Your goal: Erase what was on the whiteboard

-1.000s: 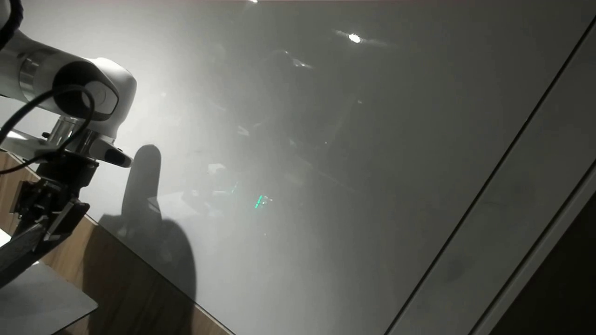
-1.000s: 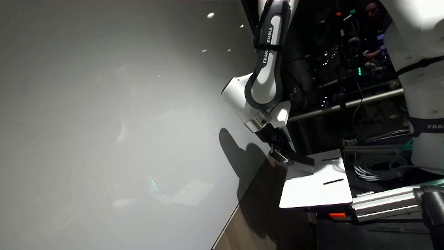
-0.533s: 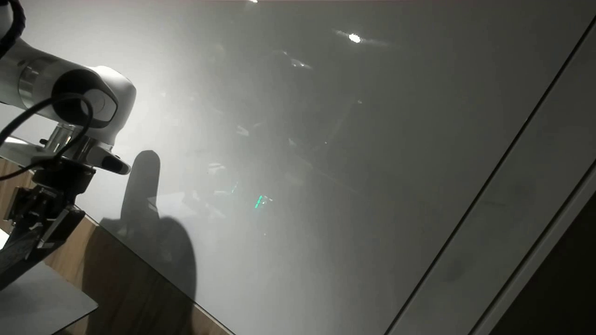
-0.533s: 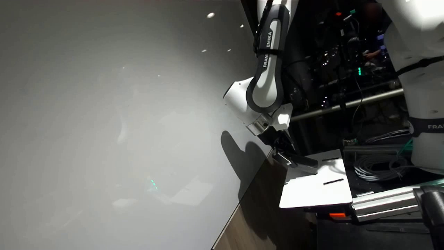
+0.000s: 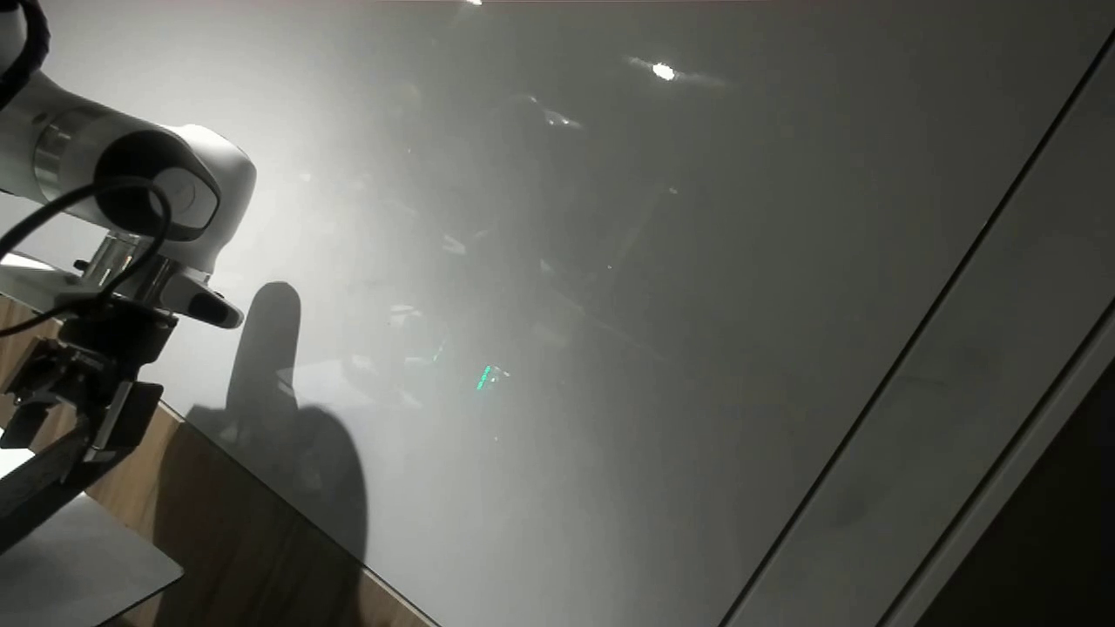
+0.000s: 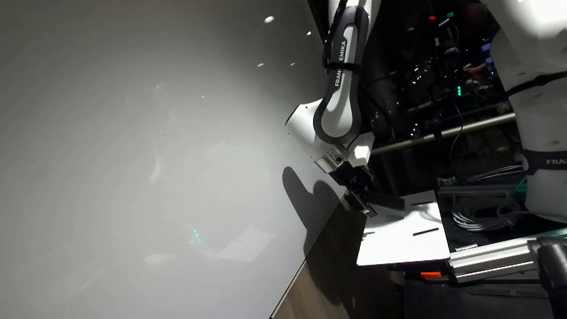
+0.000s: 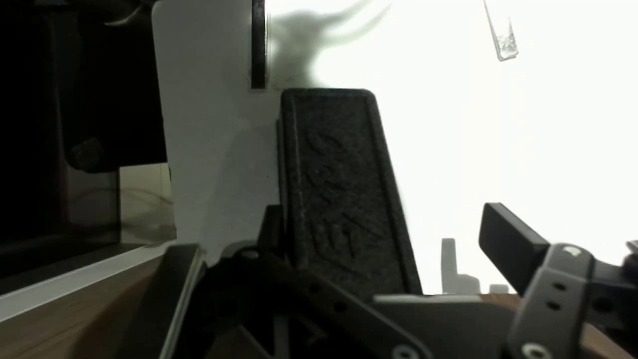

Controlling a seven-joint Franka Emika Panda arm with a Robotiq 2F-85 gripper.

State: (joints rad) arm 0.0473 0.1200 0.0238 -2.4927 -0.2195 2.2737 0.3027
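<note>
In an exterior view, my hand (image 5: 65,440) is low at the left, its fingers (image 5: 131,422) spread wide. The eraser (image 5: 39,492), a long dark block, slants down and away below them, its upper end by the finger nearer the whiteboard (image 5: 627,418). The whiteboard fills most of the view, up and to the right of my hand, shiny and spotted with glare. A wood strip (image 5: 253,540) runs along its lower edge, behind my hand, and a shadow (image 5: 270,383) falls across both.

In an exterior view, a white plate (image 6: 401,250) lies below my hand, beside a coil of cable (image 6: 485,215). The whiteboard takes up the left side, its edge just beside my fingers. The eraser reaches from between them out over the plate; whether it rests there I cannot tell.

In the wrist view, the eraser lies over the plate, lettering along its top, in the space between my fingers. The finger at its left is right beside it, touching or not I cannot tell; the finger at the right stands well apart from it. A dark slot (image 7: 258,45) in the plate shows just left of the eraser's far end.
</note>
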